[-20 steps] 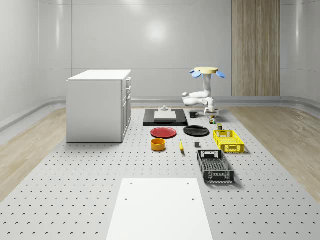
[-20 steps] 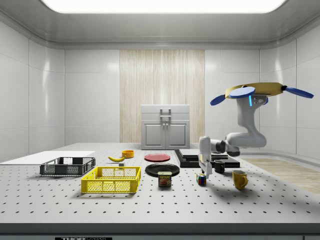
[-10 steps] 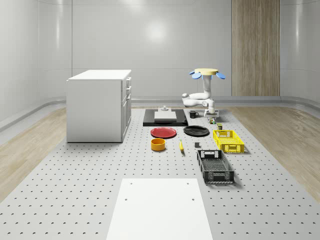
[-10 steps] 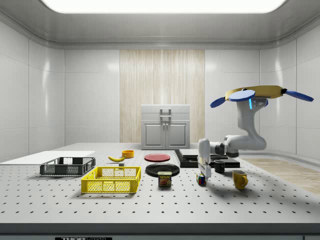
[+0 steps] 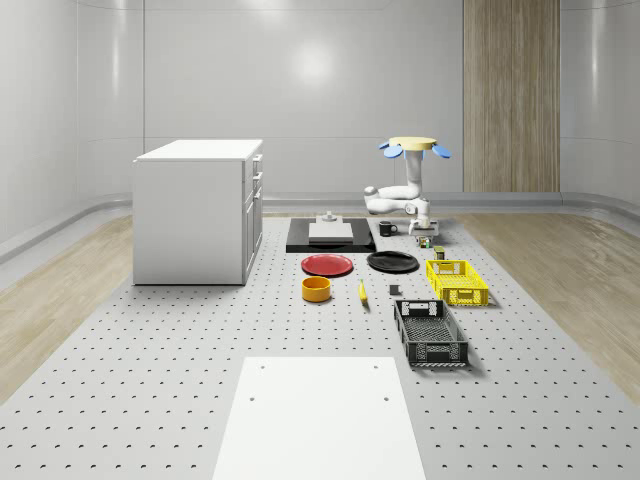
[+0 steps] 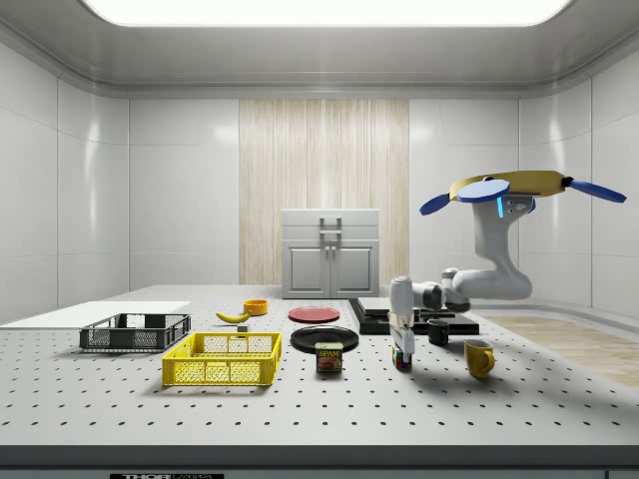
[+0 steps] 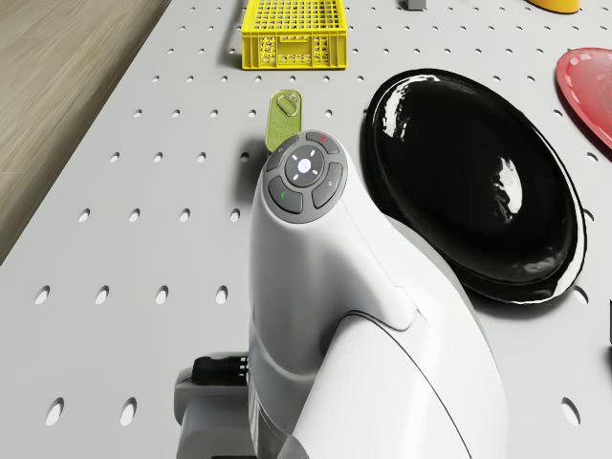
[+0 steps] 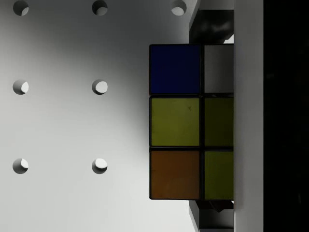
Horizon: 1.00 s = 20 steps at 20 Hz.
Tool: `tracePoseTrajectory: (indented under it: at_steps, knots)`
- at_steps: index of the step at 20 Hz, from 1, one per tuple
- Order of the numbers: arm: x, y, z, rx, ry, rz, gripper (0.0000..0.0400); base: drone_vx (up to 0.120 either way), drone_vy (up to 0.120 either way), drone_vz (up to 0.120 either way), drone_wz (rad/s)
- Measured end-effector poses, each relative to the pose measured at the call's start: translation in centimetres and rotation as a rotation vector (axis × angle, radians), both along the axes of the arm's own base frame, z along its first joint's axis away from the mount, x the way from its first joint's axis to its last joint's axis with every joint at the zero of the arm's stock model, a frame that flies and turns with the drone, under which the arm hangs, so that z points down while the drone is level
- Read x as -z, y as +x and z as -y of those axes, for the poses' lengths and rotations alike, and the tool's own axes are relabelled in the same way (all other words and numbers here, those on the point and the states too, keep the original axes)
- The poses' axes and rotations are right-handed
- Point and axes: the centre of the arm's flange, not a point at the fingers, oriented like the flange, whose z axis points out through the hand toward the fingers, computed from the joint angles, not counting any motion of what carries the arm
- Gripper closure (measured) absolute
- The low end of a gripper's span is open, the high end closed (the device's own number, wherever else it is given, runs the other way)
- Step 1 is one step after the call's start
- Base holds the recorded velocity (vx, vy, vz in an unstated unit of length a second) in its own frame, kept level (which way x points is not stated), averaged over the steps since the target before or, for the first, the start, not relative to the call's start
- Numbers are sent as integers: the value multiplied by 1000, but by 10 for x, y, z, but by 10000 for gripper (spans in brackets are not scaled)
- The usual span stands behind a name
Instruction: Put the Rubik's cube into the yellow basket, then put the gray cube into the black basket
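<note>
The drone (image 6: 511, 186) is hovering above the far end of the perforated worktop (image 5: 150, 380), off toward the side view's right, with its white arm (image 6: 489, 274) bending down and reaching toward the side view's left. The gripper (image 6: 401, 336) is hanging straight down over the Rubik's cube (image 6: 402, 360), which is sitting on the worktop just beside a small tin can (image 6: 328, 356). From the wrist, the Rubik's cube (image 8: 190, 121) is showing blue, yellow and orange tiles, and dark finger pieces are standing at two opposite sides of it; the jaws are set around the cube, though I cannot tell whether they are pressing on it.

The yellow basket (image 6: 224, 359) is resting on the worktop on the other side of the can from the cube, and the black basket (image 6: 135, 332) is lying further toward the side view's left. In the whole-scene view the yellow basket (image 5: 457, 281) is sitting nearer than the robot, the black basket (image 5: 430, 333) nearer still. A small gray cube (image 5: 395, 291) is lying between the baskets and a banana (image 5: 362, 292).

A black plate (image 7: 478, 182), a red plate (image 5: 327, 264), an orange bowl (image 5: 316, 288) and a yellow mug (image 6: 478, 357) are also standing on the worktop, with a white cabinet (image 5: 198, 210) toward the whole-scene view's left.
</note>
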Motion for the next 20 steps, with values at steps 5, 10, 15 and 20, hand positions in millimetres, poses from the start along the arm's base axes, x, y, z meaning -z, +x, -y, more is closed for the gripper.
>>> tracePoseTrajectory:
  at_steps: [5,10,15,20]
  knots:
    - [0,6,0,0,0,0,0,0,0,0,0]
    - [0,9,0,0,0,0,51,0,0,0,0]
    - [0,9,0,-2,-1,0,112,0,0,0,0]
    - [0,9,0,-8,-2,0,115,0,0,0,0]
